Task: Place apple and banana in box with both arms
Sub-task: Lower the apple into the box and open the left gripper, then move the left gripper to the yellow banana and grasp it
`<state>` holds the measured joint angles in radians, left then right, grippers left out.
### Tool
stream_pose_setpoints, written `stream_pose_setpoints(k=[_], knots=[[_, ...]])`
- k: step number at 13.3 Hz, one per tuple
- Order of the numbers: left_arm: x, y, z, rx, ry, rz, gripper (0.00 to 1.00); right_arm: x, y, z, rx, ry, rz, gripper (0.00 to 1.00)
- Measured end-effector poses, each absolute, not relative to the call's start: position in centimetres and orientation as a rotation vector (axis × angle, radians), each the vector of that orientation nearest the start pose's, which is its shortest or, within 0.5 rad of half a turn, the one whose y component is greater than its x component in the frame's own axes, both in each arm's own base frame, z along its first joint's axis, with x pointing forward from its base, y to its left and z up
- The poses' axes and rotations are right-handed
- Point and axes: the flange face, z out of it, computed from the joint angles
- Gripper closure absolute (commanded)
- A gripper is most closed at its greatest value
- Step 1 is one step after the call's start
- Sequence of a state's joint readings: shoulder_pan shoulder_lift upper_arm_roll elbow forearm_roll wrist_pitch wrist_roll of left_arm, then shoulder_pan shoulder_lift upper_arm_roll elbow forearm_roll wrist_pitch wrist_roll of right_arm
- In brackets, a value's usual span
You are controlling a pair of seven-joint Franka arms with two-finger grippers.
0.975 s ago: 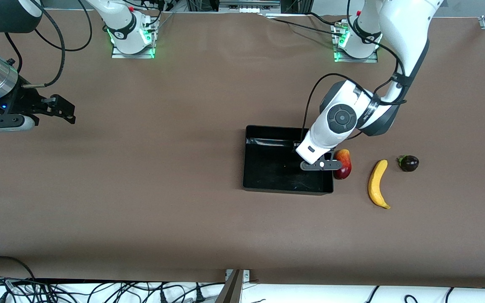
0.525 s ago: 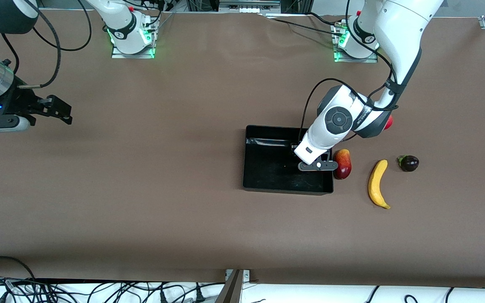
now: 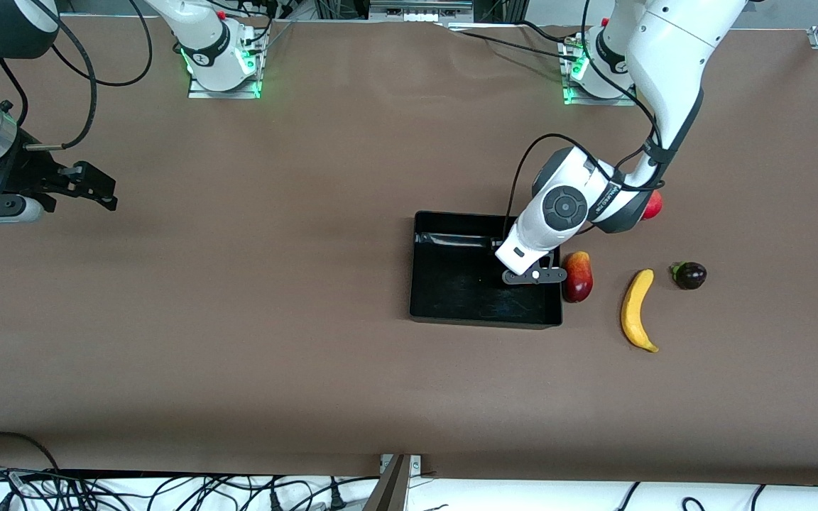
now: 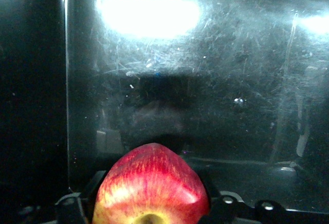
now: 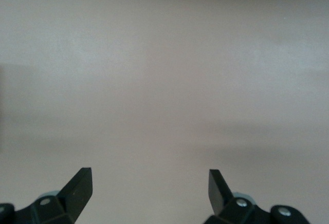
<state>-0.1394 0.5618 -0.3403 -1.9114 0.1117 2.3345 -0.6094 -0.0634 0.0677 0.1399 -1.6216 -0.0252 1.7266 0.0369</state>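
My left gripper (image 4: 152,190) is opening around the apple (image 4: 151,175), a small red apple with yellowish patches. The apple is low inside the box (image 3: 451,312), a shallow black tray, at the corner nearest the left arm's end; the glossy box floor (image 4: 205,80) fills the left wrist view. In the front view the left wrist (image 3: 547,220) hides the apple and the fingers. The banana (image 3: 636,310) lies on the table beside the box, toward the left arm's end. My right gripper (image 3: 100,190) is open and empty over bare table at the right arm's end, its fingertips (image 5: 82,185) wide apart.
A red-and-yellow mango-like fruit (image 3: 577,277) lies against the box wall, between box and banana. A dark purple fruit (image 3: 689,275) lies past the banana. A plain red fruit (image 3: 654,206) peeks out from under the left arm. Cables hang off the table's front edge.
The left wrist has shifted a little farther over the box, uncovering the plain red fruit. The right gripper has drifted slightly toward its end of the table.
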Motion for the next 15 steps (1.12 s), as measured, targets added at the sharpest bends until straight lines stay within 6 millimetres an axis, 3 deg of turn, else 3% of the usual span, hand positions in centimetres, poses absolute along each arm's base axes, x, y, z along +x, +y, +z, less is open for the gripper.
stream_pose_setpoints(k=[3, 6, 8, 10, 12, 15], knots=[[55.8, -27.2, 22.1, -3.156, -0.187, 0.216, 0.00, 58.5, 4.0, 57.6, -3.154, -0.067, -0.062, 0.00], [57.4, -24.9, 27.9, -3.085, -0.245, 0.266, 0.00, 58.5, 4.0, 57.6, -3.154, -0.068, -0.062, 0.00], [59.4, -21.4, 32.8, -3.039, -0.333, 0.292, 0.00, 58.5, 4.0, 57.6, -3.153, -0.068, -0.062, 0.00], [61.9, -15.9, 36.1, -3.016, -0.466, 0.278, 0.00, 58.5, 4.1, 57.6, -3.153, -0.069, -0.063, 0.00], [63.4, -10.3, 36.2, -3.017, -0.504, 0.277, 0.00, 58.5, 4.1, 57.6, -3.153, -0.069, -0.063, 0.00], [65.0, -5.2, 32.6, -3.032, -0.490, 0.266, 0.00, 58.5, 4.1, 57.6, -3.153, -0.069, -0.063, 0.00]])
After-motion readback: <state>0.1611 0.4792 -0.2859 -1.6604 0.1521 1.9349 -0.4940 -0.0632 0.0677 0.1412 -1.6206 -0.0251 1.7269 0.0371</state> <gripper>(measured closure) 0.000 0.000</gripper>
